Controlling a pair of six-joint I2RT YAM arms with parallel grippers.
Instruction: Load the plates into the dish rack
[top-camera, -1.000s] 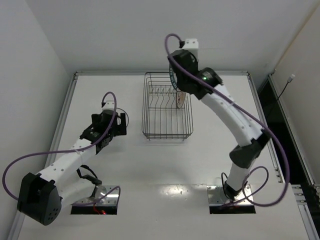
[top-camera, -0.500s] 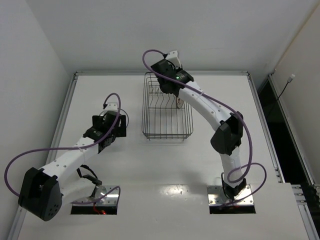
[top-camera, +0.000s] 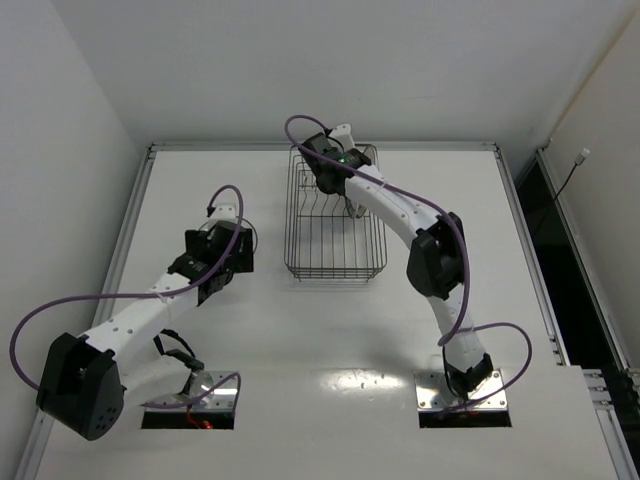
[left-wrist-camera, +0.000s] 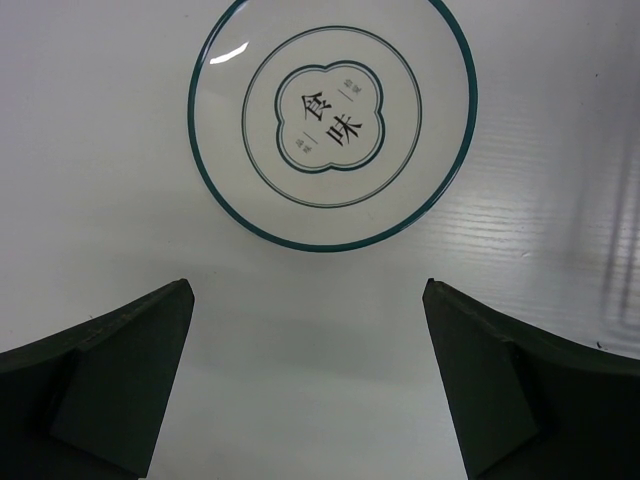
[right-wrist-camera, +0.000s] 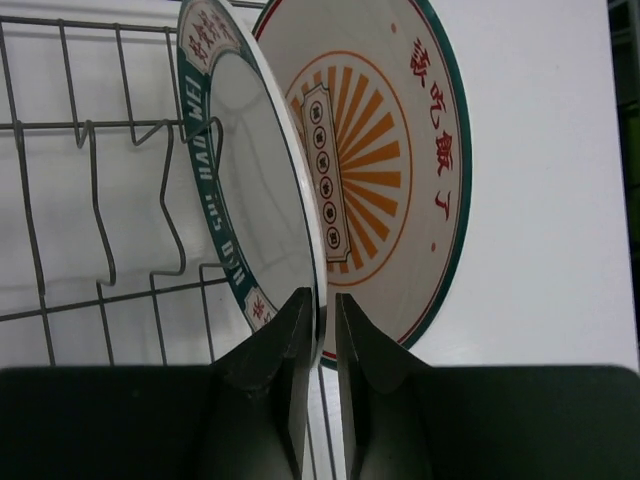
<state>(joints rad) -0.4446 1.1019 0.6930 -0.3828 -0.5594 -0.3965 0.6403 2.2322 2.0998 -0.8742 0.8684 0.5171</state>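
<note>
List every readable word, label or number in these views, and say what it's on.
"食味": centre of the teal-rimmed plate; the tiny characters beside it are too small to read.
"該吃飯了" (likely, seen sideways): red, on the sunburst plate; the small characters on its centre strip are too small to read.
Lettering on the dark-rimmed plate: too skewed to read.
Top view: nothing readable.

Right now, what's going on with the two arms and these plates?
The right tool is shut on the rim of the patterned-rim plate, holding it on edge at the dish rack. The plate sits close beside the orange sunburst plate, which also stands on edge. The left tool is open and hovers over a teal-rimmed plate lying flat on the table, not touching it.
</note>
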